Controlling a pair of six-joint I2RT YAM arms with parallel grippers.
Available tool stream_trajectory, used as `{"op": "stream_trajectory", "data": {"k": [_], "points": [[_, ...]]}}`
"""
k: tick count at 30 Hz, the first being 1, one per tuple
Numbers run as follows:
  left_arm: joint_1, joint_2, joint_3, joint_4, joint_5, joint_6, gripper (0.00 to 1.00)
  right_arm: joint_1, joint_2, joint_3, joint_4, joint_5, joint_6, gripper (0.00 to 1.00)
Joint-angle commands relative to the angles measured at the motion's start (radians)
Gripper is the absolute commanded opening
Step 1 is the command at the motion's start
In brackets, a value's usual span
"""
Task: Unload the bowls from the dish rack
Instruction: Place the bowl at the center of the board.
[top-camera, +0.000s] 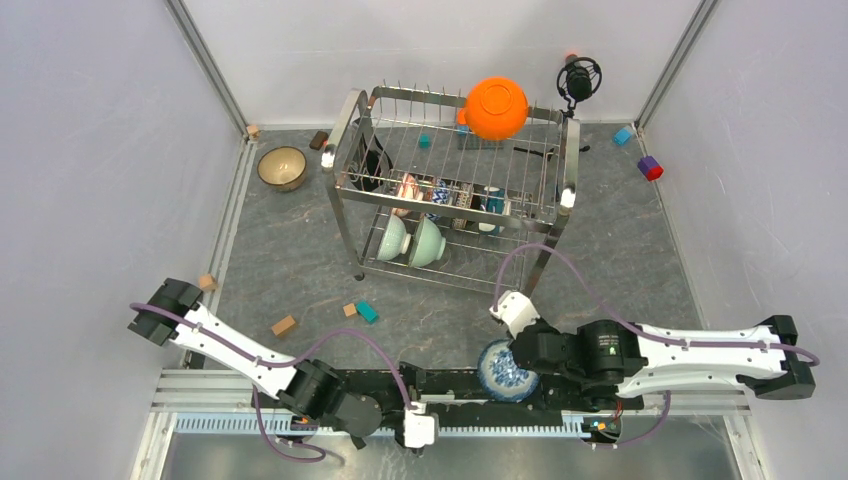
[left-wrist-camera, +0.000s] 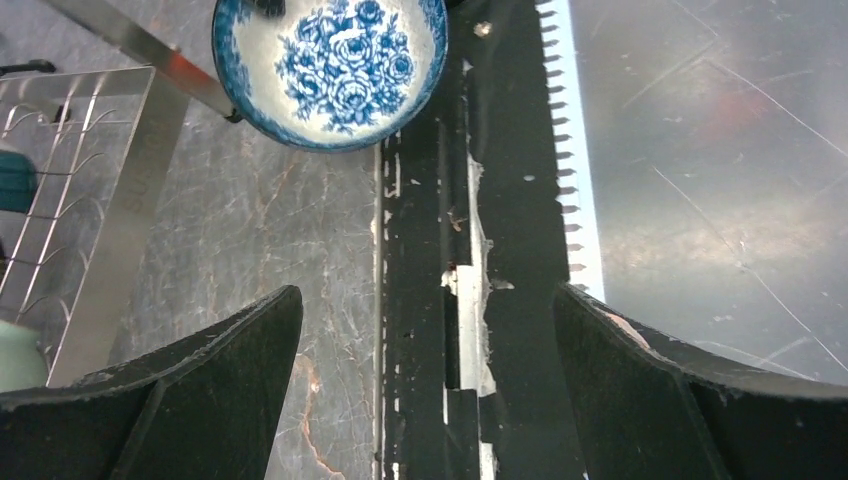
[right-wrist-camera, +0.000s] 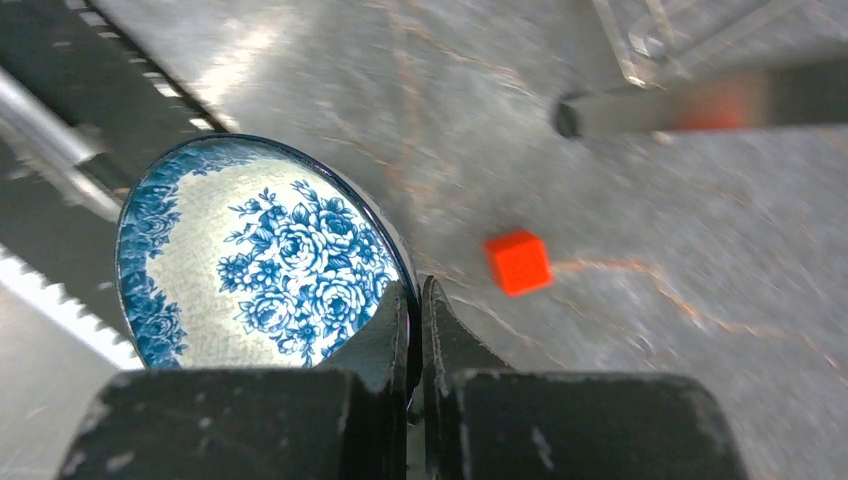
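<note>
Five bowls plain to count, plus a crowded middle row of patterned bowls (top-camera: 440, 192) too packed to number: one orange bowl (top-camera: 497, 108), foot up, on the top tier of the dish rack (top-camera: 343, 128); two pale green bowls (top-camera: 428, 242) on edge, side by side, on the bottom tier; one brown-gold bowl (top-camera: 282, 167), mouth up, on the table (top-camera: 300, 260) left of the rack; one blue-and-white bowl (right-wrist-camera: 260, 270) off the rack, inside facing up, over the table's near edge. Rack set long side left to right, slightly skewed. Blue-and-white bowl pinched at the rim by the right gripper (right-wrist-camera: 415, 300), fingers tight together; nothing between the wide-spread fingers of the left gripper (left-wrist-camera: 428, 330), pointed toward that bowl.
</note>
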Motion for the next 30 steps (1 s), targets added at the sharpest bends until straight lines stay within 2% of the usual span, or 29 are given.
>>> {"op": "stream_trajectory", "data": {"k": [1, 10, 16, 24, 30], "points": [[-0.006, 0.021, -0.004, 0.109, -0.115, -0.046, 1.0, 0.005, -0.034, 0.101, -0.185, 0.243, 0.175, 0.0], [-0.007, 0.132, -0.026, 0.308, -0.185, -0.006, 1.0, 0.002, -0.088, 0.124, -0.264, 0.454, 0.338, 0.0], [-0.006, 0.205, -0.02, 0.393, -0.196, 0.014, 1.0, 0.003, -0.131, 0.147, -0.326, 0.523, 0.38, 0.0], [-0.005, 0.282, 0.006, 0.43, -0.209, 0.043, 1.0, -0.026, -0.141, 0.263, -0.33, 0.566, 0.288, 0.0], [-0.006, 0.294, 0.019, 0.442, -0.214, 0.05, 1.0, -0.026, -0.096, 0.443, -0.316, 0.543, 0.167, 0.0]]}}
